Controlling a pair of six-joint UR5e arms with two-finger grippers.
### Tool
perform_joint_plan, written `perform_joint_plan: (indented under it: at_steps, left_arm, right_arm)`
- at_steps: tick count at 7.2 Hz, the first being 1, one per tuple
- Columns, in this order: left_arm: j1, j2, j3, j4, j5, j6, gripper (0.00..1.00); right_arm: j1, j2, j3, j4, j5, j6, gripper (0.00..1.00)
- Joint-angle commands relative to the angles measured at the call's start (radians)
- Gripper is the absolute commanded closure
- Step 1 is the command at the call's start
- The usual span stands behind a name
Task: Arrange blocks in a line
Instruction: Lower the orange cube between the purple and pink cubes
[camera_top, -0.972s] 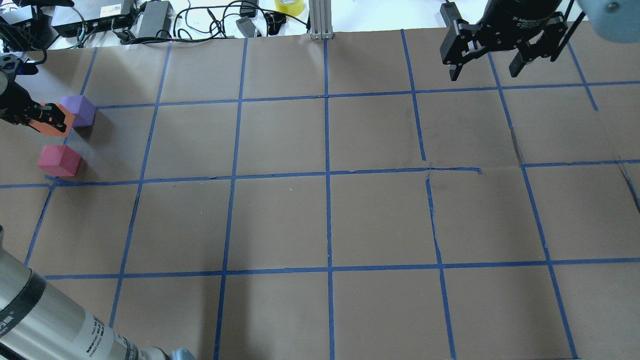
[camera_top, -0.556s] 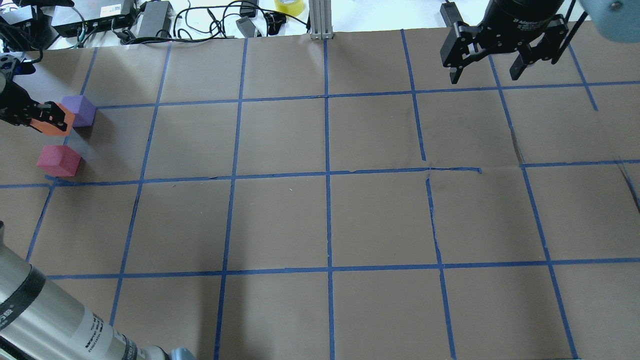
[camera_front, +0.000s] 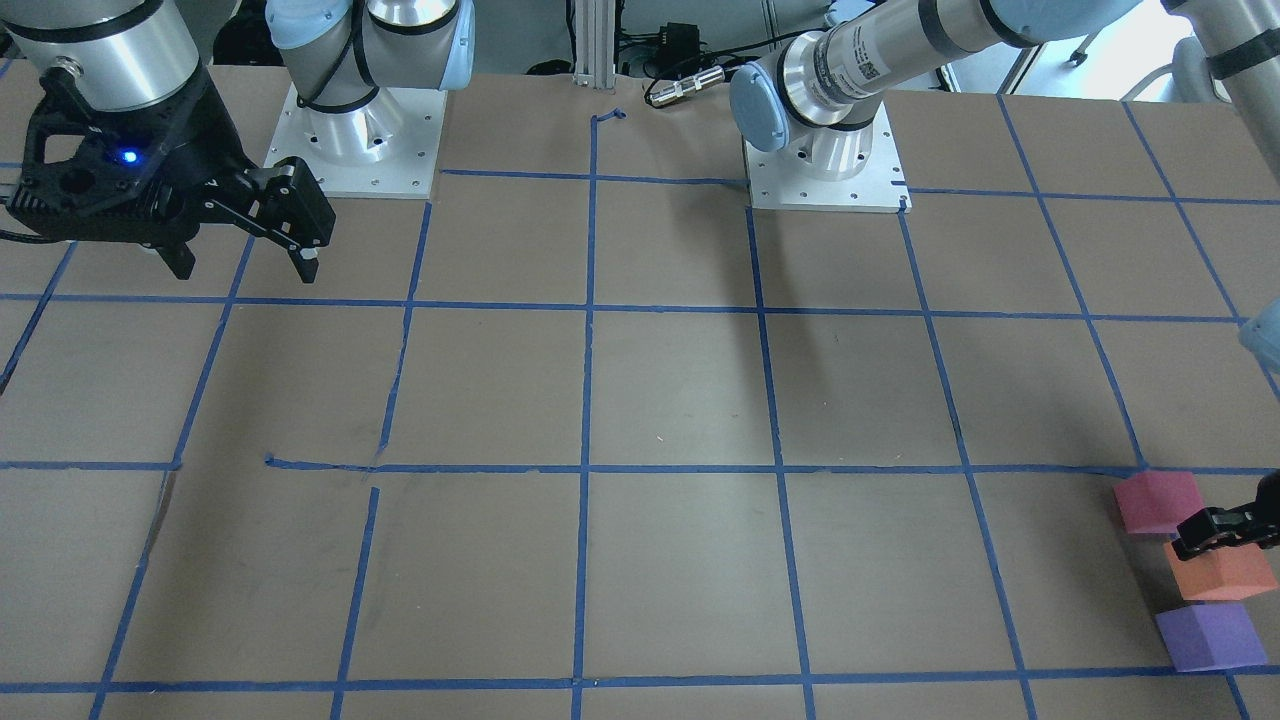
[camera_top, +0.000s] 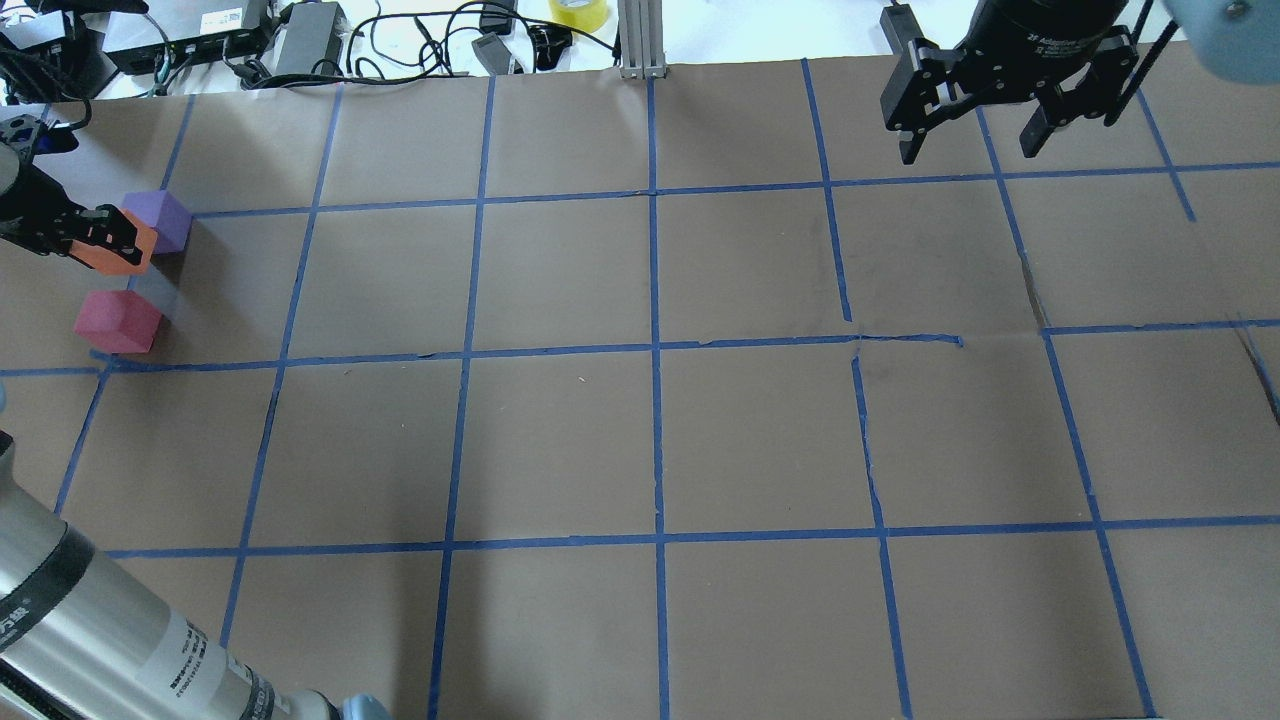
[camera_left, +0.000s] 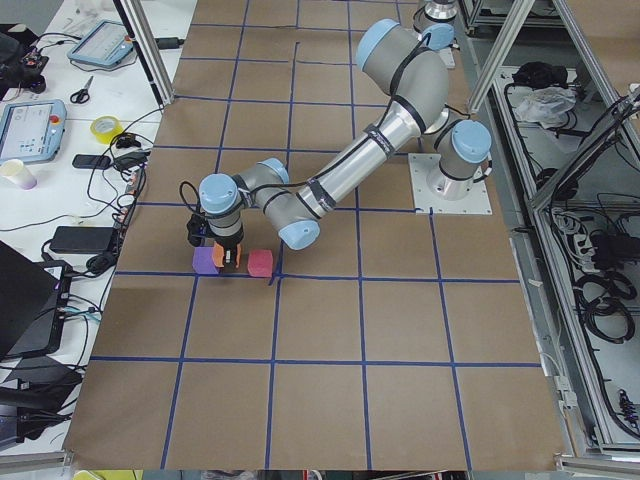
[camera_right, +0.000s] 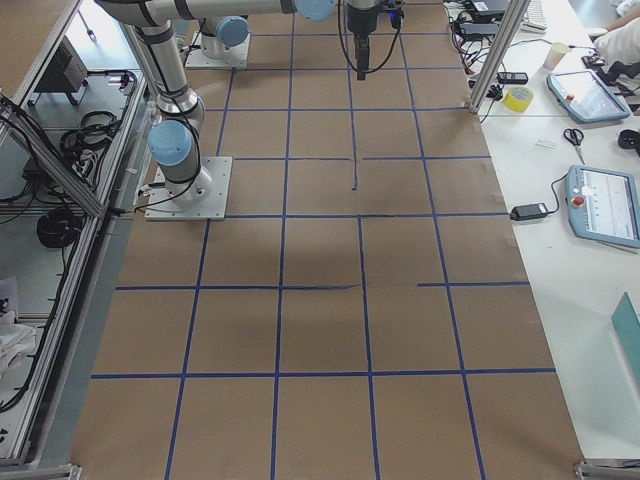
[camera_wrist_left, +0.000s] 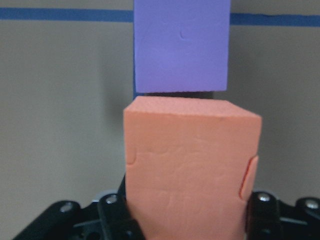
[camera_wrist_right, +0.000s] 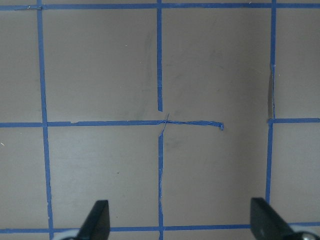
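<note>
Left claw (camera_wrist_left: 189, 172) clenches the orange block (camera_wrist_left: 192, 140) just beside the purple block (camera_wrist_left: 181, 45); foam dents in the grip, likely light and soft; hold flat opposite sides gently.

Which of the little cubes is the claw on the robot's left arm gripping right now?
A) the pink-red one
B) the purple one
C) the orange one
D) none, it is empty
C: the left wrist view shows the left claw closed on the sides of the orange cube, while the purple cube and the pink-red cube lie free of it.
</note>
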Motion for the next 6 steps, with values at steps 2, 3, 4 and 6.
perform_joint_plan:
  at_steps: [2,3,4,6]
  left_arm:
    - [0.0,-0.023,-0.001,0.004,0.003,0.0,1.0]
    - [0.0,-0.027,-0.001,0.006,0.003,0.002,1.0]
    - [0.0,-0.036,-0.003,0.012,0.003,0.009,1.0]
    - [0.0,-0.052,-0.01,0.015,0.006,0.006,1.0]
  right_arm:
    - [0.0,0.004,-0.001,0.0,-0.002,-0.008,0.0]
    - [0.0,0.007,-0.004,0.0,0.006,-0.001,0.0]
    - [-0.003,0.008,-0.002,0.006,-0.003,0.001,0.0]
    - [-0.002,0.008,-0.002,0.004,-0.005,-0.007,0.0]
